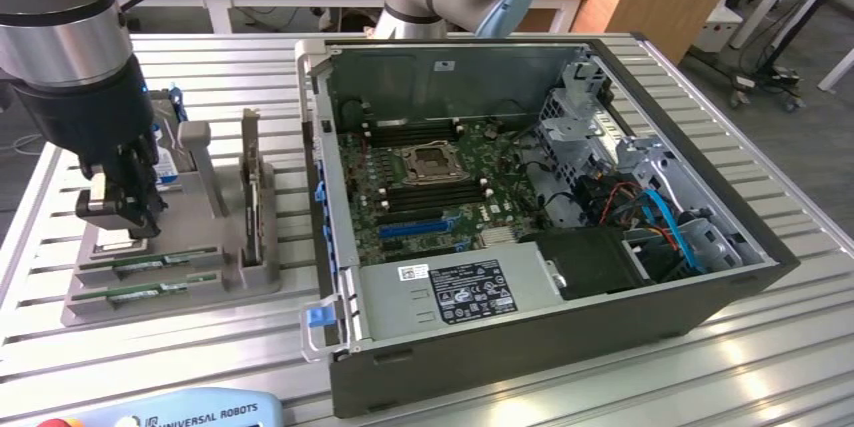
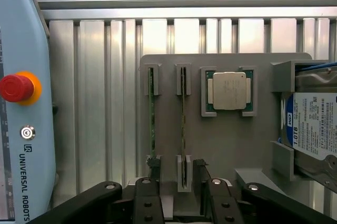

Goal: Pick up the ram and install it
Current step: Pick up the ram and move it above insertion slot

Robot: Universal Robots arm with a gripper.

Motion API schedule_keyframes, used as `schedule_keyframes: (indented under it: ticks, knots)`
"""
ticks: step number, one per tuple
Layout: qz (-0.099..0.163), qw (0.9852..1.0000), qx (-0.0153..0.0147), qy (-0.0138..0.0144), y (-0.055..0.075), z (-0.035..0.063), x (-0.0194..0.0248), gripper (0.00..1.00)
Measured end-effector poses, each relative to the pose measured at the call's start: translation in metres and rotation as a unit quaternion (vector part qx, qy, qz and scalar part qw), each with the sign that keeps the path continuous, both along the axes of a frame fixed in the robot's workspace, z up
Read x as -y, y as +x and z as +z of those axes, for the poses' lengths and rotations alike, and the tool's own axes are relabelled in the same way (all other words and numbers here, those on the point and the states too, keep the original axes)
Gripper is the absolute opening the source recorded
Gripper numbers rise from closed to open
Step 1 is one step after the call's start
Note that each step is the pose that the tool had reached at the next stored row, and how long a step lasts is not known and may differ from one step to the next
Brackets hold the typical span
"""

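A black two-finger gripper (image 1: 120, 225) on a silver robot arm hangs over a grey plastic holder tray (image 1: 254, 272). In the exterior view the tray lies at about nine o'clock from the picture's centre, on a slatted aluminium table (image 1: 761, 347).

The tray holds five parts, one of them a tall upright card. Two long, thin green circuit-board sticks stand on edge in parallel slots. A square silver processor chip (image 2: 229, 91) sits in a recess just beside them. A silver-and-blue hard drive (image 2: 316, 129) stands in the bay beyond the chip.

The ram (image 2: 182, 113), the stick nearer the processor, is seated in its slot. In the wrist view the gripper (image 2: 177, 165) is released, jaws spread. One end of the ram lies in the gap between the fingers (image 2: 200, 167), and nothing is clamped. The second ram stick (image 2: 152, 113) runs just beside it, its end close to the other finger.

At three o'clock from the tray in the exterior view is an open black desktop computer case (image 1: 534, 347) holding a green motherboard (image 1: 427, 182). A pale blue teach pendant (image 1: 174, 412) lies at seven o'clock.
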State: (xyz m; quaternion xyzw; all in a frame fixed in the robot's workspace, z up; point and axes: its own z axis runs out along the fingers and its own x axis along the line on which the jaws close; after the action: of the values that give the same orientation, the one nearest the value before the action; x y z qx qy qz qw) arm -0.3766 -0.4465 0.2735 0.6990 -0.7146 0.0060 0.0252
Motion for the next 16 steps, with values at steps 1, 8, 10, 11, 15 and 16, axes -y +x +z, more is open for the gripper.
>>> schedule_keyframes:
  ticks: [1, 8, 10, 11, 15, 16]
  knots:
    - [0.000, 1.0000, 0.0000, 0.0000, 0.0000, 0.0000, 0.0009, 0.38]
    - [0.000, 1.0000, -0.0001, 0.0000, 0.0001, 0.0001, 0.0089, 0.38]
    - [0.000, 1.0000, -0.0001, 0.0000, 0.0001, 0.0001, 0.0089, 0.38]
    - [0.000, 1.0000, -0.0001, -0.0001, 0.0000, 0.0000, 0.0089, 0.38]
    - [0.000, 1.0000, -0.0001, -0.0001, 0.0000, -0.0035, 0.0090, 0.38]
    - [0.000, 1.0000, -0.0001, 0.0000, 0.0001, -0.0049, 0.0090, 0.38]
